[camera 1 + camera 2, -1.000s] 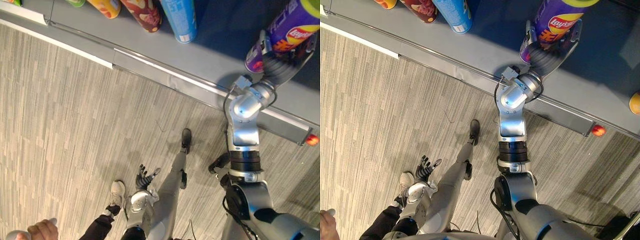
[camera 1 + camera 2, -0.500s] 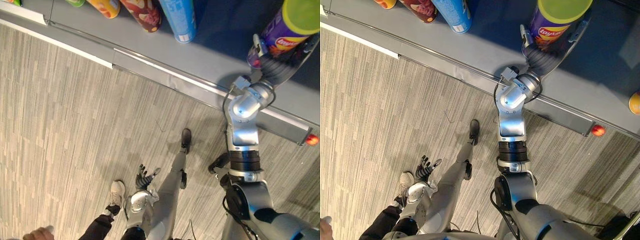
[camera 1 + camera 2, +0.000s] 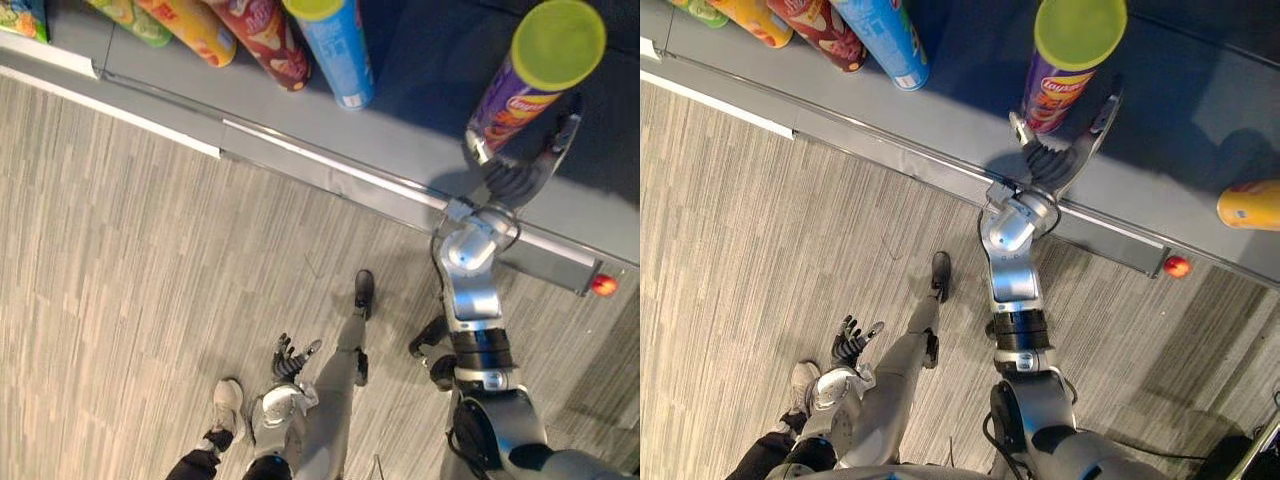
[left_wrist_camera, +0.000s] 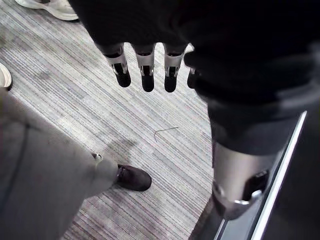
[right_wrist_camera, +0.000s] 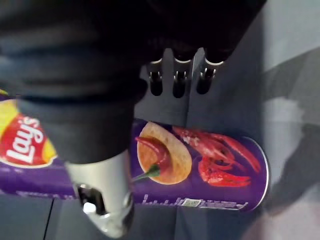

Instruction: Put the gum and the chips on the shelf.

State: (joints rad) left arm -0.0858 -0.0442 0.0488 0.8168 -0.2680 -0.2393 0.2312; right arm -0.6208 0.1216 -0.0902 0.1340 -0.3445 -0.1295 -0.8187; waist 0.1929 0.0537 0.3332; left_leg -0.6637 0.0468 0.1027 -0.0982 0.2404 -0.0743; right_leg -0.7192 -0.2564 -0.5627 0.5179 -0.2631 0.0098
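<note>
We judge the chips can (image 3: 1058, 92) set upright on the shelf (image 3: 940, 112), our right hand (image 3: 1050, 160) spread open at its base; the gum comes next.

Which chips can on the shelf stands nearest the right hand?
The purple can with the yellow-green lid, beside the right hand; the other cans stand farther away.

silver-grey arms (image 3: 1010, 285), left hand (image 3: 852, 346) and right hand (image 3: 1050, 162) dark-ribbed, silver fingers (image 4: 145, 59) (dark tips)
</note>
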